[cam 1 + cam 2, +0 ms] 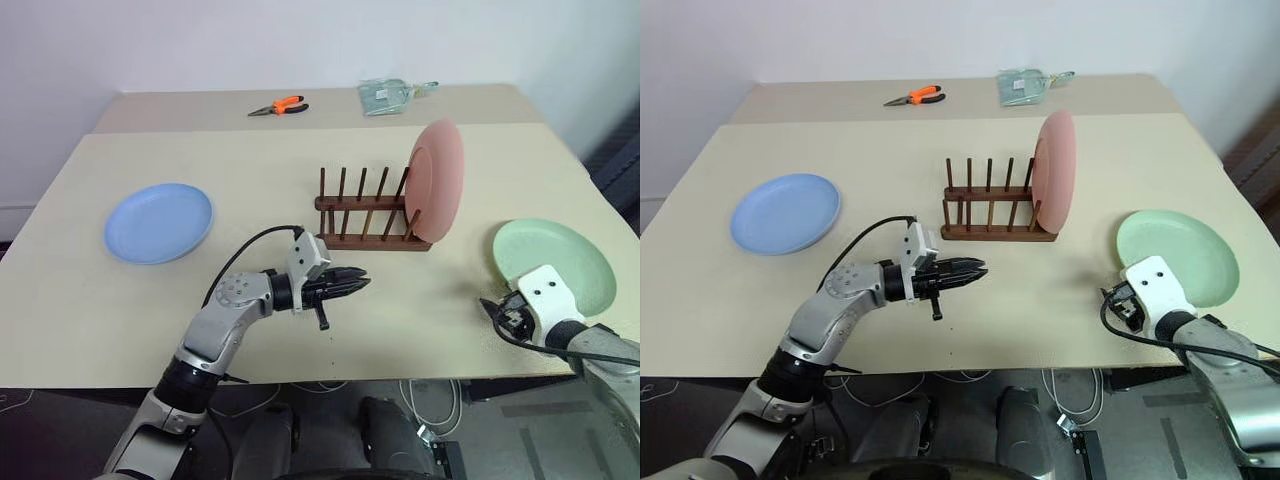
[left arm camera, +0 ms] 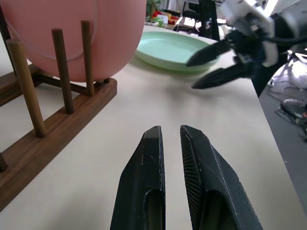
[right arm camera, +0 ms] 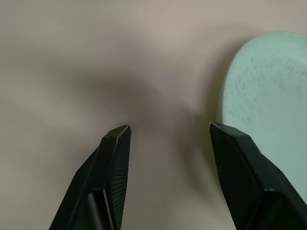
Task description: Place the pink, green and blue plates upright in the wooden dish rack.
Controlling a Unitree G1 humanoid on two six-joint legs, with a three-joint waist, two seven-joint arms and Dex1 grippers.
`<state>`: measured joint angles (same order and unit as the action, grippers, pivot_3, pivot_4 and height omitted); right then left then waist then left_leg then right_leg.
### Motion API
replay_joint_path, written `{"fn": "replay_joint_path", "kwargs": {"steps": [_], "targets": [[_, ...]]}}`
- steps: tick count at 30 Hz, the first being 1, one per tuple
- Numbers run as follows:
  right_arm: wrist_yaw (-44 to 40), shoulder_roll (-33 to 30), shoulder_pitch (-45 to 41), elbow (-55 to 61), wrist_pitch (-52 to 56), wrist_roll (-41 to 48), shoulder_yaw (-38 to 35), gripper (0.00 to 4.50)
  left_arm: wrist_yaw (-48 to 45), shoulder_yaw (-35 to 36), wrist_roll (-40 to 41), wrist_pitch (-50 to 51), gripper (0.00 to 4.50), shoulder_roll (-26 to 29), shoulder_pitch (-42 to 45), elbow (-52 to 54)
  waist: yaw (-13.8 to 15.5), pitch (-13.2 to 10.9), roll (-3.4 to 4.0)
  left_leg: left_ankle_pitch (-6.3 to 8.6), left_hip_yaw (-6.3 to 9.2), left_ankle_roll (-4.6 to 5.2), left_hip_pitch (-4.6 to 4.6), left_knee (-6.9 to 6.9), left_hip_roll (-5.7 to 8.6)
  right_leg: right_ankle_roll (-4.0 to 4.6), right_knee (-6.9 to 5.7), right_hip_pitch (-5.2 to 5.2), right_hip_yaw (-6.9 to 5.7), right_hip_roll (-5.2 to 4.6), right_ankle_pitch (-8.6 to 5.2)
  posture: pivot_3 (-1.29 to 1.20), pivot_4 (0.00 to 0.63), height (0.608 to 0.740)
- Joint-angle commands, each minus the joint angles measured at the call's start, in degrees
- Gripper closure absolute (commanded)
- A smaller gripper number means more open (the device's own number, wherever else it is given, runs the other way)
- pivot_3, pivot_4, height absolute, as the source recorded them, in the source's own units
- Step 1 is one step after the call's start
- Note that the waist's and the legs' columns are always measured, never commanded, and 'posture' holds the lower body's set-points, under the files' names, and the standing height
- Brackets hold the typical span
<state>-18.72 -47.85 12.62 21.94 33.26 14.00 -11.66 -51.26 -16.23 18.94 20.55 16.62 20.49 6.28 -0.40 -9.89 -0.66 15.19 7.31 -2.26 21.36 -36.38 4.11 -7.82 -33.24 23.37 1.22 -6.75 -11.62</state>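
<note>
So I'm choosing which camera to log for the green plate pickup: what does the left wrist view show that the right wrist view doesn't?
Left wrist view alone: the pink plate standing in the wooden dish rack, the shut left gripper, and the right gripper from outside, open beside the green plate.

Right wrist view alone: the right gripper along its own fingers, with bare table between them.

Both: the green plate lying flat and the beige table.
</note>
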Motion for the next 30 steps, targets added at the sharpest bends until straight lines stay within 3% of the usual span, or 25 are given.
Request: {"fn": "replay_joint_path", "kwargs": {"steps": [1,3,4,9,12,18,23,26,30], "targets": [[1.6,0.6,-1.7,-3.1,-2.2,-5.3,0.6,3.21,-0.5,0.5,0.2,-1.1,3.88,0.5,-0.1,1.4,0.3,0.0,0.0,0.0,0.01,0.0,0.01,0.01,0.01,0.0,0.0,0.01,0.0,0.0,0.0,0.0,0.15,0.74],[1.6,0.9,-2.6,-4.4,-3.4,-7.1,0.9,4.26,-0.3,0.6,0.2,-1.0,3.88,0.8,-0.5,1.9,0.7,0.0,0.0,0.0,0.04,0.0,0.02,0.04,0.02,0.0,0.01,0.02,0.0,0.0,0.0,0.0,0.15,0.74],[1.5,1.1,-3.0,-4.9,-4.0,-7.7,0.8,4.46,-0.2,0.7,0.3,-0.9,3.88,0.9,-0.7,2.1,1.0,0.0,0.0,0.0,0.04,0.0,0.02,0.04,0.03,0.0,0.02,0.02,0.01,0.0,0.0,0.0,0.15,0.74],[-2.0,2.5,-3.7,-3.0,-5.9,-5.6,-1.8,4.46,0.2,0.7,0.4,-0.9,3.88,1.0,-1.3,2.5,1.1,0.0,0.0,0.0,0.04,0.0,0.01,0.03,0.02,-0.01,0.02,0.01,0.0,0.0,-0.01,0.0,0.15,0.74],[-5.0,3.4,-3.4,-0.5,-6.2,-2.6,-4.3,3.62,0.4,0.5,0.3,-1.1,3.88,0.8,-1.4,2.3,1.1,0.0,-0.01,0.0,0.06,0.01,0.01,0.03,0.02,-0.02,0.02,0.0,0.0,0.0,-0.01,0.0,0.15,0.74],[-4.9,3.0,-4.6,-2.2,-6.6,-5.6,-5.9,0.62,0.4,0.4,0.2,-1.4,3.88,0.1,-1.3,1.6,1.1,0.0,-0.01,0.0,0.07,0.01,0.01,0.03,0.02,-0.02,0.02,0.0,0.0,0.0,-0.01,0.0,0.15,0.74],[-3.9,1.8,-6.8,-10.9,-5.8,-11.4,-2.2,0.62,0.5,0.1,-0.2,-1.8,3.88,-0.6,-0.8,1.1,1.1,0.0,-0.02,0.0,0.06,0.01,0.01,0.03,0.03,-0.01,0.02,0.0,-0.01,0.0,0.0,0.0,0.15,0.74],[-2.8,2.2,-9.1,-14.6,-7.3,-13.3,-1.5,1.53,0.6,0.2,-0.4,-2.0,3.88,-0.6,-1.0,1.1,1.1,0.0,0.0,0.0,0.02,0.0,-0.02,0.03,0.02,0.0,0.01,-0.01,0.0,0.0,0.0,0.0,0.15,0.74],[-2.4,2.9,-10.8,-15.3,-7.2,-13.9,-1.8,3.55,0.6,0.6,-0.5,-2.0,3.88,0.0,-1.7,1.9,1.1,0.0,0.0,0.0,0.04,0.0,-0.01,0.04,0.02,0.0,0.01,0.0,0.0,0.01,0.0,0.0,0.15,0.74]]}}
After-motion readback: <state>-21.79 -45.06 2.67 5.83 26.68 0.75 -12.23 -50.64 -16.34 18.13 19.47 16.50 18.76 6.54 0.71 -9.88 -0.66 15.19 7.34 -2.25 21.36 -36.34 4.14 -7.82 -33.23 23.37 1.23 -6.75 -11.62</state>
